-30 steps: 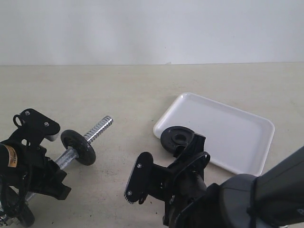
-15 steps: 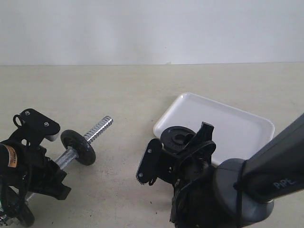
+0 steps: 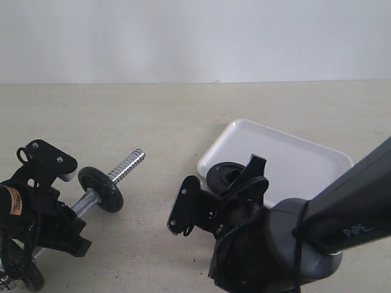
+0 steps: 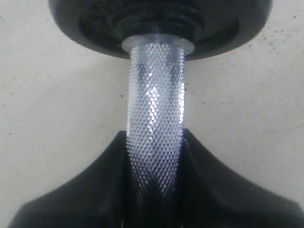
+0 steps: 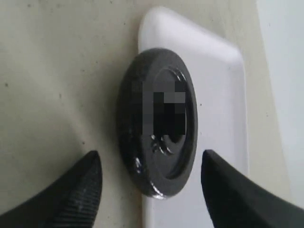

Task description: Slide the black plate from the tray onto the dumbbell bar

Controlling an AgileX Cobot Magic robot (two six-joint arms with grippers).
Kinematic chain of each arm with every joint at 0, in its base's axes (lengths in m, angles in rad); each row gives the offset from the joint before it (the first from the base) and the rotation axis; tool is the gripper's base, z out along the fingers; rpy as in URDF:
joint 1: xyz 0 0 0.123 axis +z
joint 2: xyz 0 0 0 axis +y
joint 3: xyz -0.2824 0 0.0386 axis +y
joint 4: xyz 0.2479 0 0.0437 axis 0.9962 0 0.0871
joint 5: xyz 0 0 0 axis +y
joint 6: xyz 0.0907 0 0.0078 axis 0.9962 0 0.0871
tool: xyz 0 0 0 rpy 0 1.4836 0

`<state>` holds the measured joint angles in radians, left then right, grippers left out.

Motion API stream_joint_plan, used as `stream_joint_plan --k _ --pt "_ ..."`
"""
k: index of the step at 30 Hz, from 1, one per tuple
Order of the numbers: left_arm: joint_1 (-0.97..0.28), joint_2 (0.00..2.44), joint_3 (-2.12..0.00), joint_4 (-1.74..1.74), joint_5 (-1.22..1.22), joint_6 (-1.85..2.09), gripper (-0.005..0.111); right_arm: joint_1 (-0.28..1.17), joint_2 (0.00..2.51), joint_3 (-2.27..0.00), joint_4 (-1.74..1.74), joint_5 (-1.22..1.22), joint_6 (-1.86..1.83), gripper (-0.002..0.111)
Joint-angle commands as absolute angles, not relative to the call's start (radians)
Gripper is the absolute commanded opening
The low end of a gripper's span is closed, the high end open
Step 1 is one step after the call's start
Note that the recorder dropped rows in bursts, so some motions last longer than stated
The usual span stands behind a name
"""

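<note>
Broadly, a pale beige table [image 3: 153, 116] fills the scene, running back to a plain light wall. On its right side lies the tray [image 3: 305, 165], white and glossy, set at an angle to the table edge.

Next in size, the right gripper [image 3: 217, 190] hangs low over the tray's near left corner. Its jaws are spread apart; in the right wrist view the two ribbed fingertips [image 5: 83, 190] stand one on each side of the black plate [image 5: 156, 123], with a clear gap on both sides and nothing held.

At the left edge, the left gripper [image 3: 58, 204] is clenched around the dumbbell bar [image 3: 127, 163]. The left wrist view shows the knurled middle of the bar running between the two jaws. The bar is tilted, and its threaded free end points up and toward the tray.

One black disc [image 3: 101, 188] already sits on the bar, just beyond the left gripper.

Smallest, the black plate rests on the tray's near left corner, overlapping the rim so that part of it hangs toward the table.
</note>
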<state>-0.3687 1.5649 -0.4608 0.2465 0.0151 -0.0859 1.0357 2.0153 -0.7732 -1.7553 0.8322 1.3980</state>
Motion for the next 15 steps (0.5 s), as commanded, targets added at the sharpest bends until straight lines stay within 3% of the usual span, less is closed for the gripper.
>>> stream_joint_plan --k 1,15 --pt "-0.369 1.535 -0.494 0.243 -0.342 -0.082 0.004 1.028 2.023 -0.794 -1.744 0.813 1.358 0.058" --pt "-0.369 1.535 -0.494 0.243 -0.343 -0.08 0.004 0.948 2.025 -0.811 -1.744 0.779 1.352 0.058"
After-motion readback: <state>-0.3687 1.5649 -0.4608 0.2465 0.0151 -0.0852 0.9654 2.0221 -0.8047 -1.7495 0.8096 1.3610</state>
